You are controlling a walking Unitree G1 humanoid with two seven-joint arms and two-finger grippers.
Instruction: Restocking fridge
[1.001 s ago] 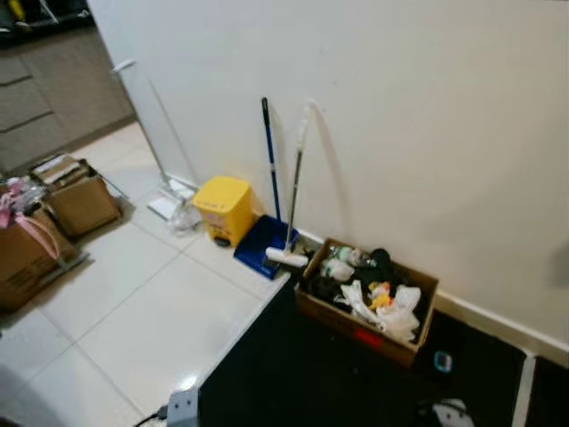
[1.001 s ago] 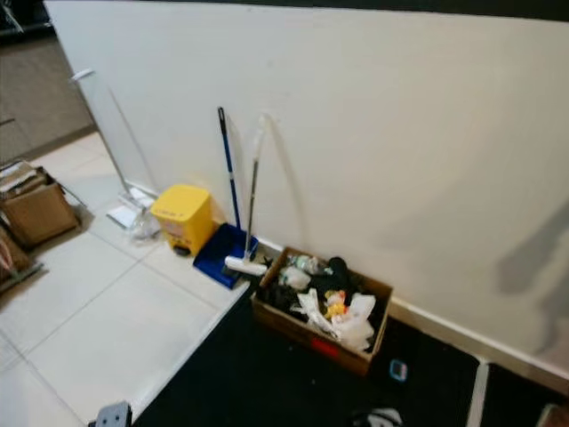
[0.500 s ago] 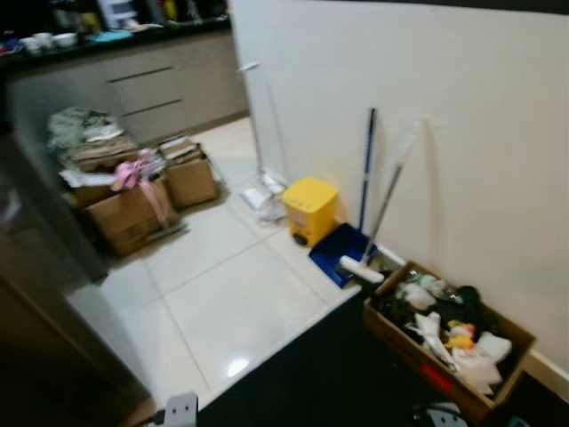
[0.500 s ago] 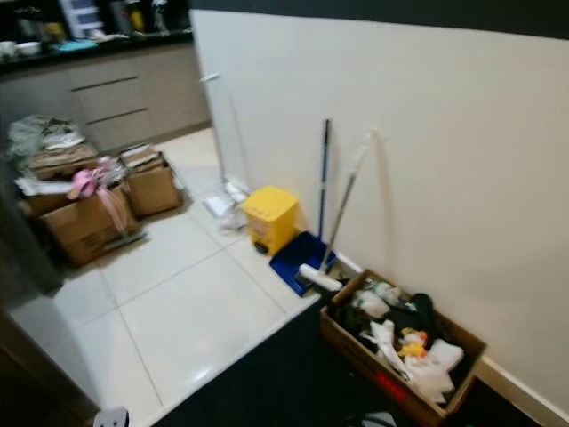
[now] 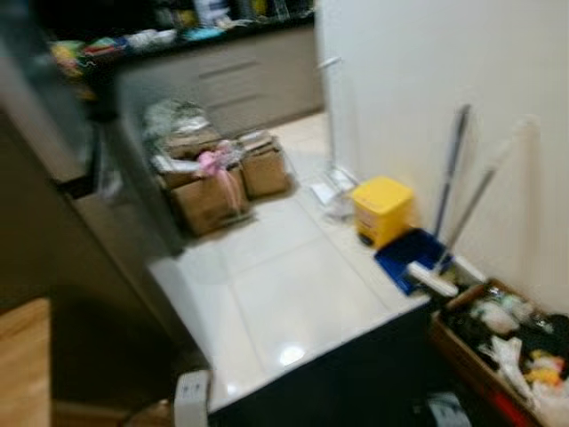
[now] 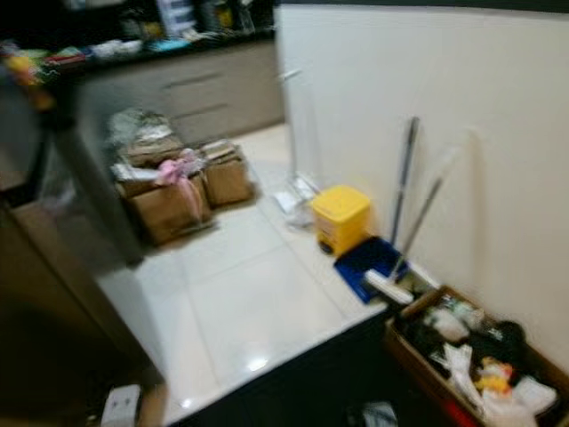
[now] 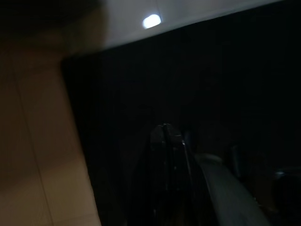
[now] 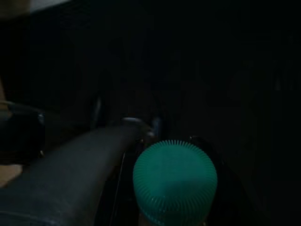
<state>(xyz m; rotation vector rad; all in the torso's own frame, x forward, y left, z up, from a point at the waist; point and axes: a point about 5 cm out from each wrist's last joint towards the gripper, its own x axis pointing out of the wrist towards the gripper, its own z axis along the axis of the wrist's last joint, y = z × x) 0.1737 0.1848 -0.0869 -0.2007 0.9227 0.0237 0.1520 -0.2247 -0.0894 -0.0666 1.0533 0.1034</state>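
Against the white wall (image 5: 400, 80), a yellow bin (image 5: 382, 207), a blue dustpan (image 5: 411, 257) and two leaning handles are standing; an open box of clutter (image 6: 471, 351) is sitting on the dark mat (image 5: 356, 391). Head views are blurring. Cardboard boxes (image 5: 213, 182) are sitting near the grey drawers (image 5: 240, 84). Right gripper (image 8: 155, 141) is hanging low over dark flooring, clamping a green-capped bottle (image 8: 175, 181). Left gripper (image 7: 165, 136): too dark, cannot tell finger state.

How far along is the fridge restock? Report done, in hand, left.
Done: nothing visibly stocked. In hand: the right gripper holds a green-capped bottle; the left gripper hangs idle. Left: carry the bottle to the fridge, possibly the tall dark unit on the robot's left, too blurred to confirm, and shelve it.
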